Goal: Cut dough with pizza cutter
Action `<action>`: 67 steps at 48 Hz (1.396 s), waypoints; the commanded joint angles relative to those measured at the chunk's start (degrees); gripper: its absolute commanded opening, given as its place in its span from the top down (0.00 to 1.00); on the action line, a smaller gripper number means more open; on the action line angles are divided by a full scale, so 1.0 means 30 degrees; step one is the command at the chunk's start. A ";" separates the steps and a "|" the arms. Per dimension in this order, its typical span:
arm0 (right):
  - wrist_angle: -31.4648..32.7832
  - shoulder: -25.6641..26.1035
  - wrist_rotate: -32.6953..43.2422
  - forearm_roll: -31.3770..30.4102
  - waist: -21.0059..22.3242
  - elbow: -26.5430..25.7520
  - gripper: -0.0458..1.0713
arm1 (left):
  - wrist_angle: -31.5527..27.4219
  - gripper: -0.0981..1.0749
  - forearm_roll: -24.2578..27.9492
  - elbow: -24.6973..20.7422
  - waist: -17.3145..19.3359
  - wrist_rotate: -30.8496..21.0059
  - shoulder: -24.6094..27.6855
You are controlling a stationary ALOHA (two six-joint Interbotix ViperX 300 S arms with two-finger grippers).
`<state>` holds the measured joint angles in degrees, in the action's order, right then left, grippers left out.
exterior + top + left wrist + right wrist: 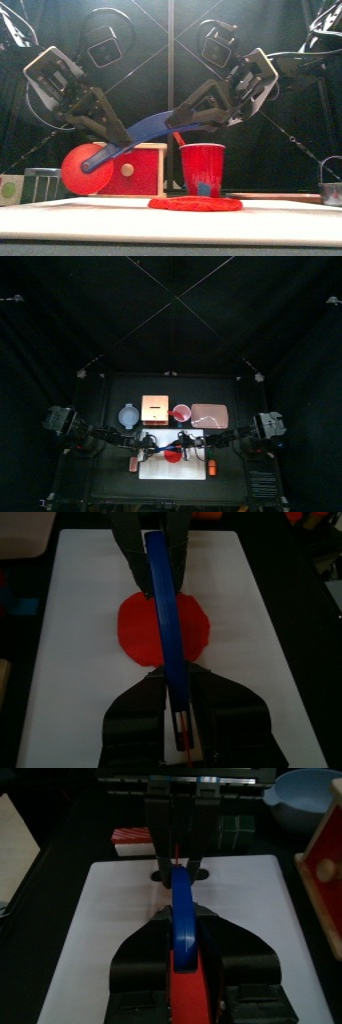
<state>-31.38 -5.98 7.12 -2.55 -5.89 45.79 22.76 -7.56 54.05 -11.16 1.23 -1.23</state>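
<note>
Overhead, both grippers meet above the white cutting board (pixel 171 453), where the dough (pixel 195 204) lies flattened near its middle. The pizza cutter (pixel 134 140) is held aloft, its blue handle running diagonally, red wheel low toward the left arm's side. The left gripper (pixel 181 717) and the right gripper (pixel 185 963) are each clamped on that handle, at opposite ends.

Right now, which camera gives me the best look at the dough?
The left wrist view: the dough lies flat and red on the white board, only a strip hidden by the blue cutter handle. The front view shows it edge-on as a thin red mound. The top view shows a tiny red spot. The right wrist view shows only a strip of it.
</note>
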 commanded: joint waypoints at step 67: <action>0.1934 0.1611 -0.0088 -0.0176 -0.0088 0.1934 0.61 | -0.0967 0.48 0.1289 -0.3750 0.1348 0.0088 0.2783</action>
<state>-25.66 -2.46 6.94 -3.08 -6.06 51.94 19.34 -3.87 44.82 -7.38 1.32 7.56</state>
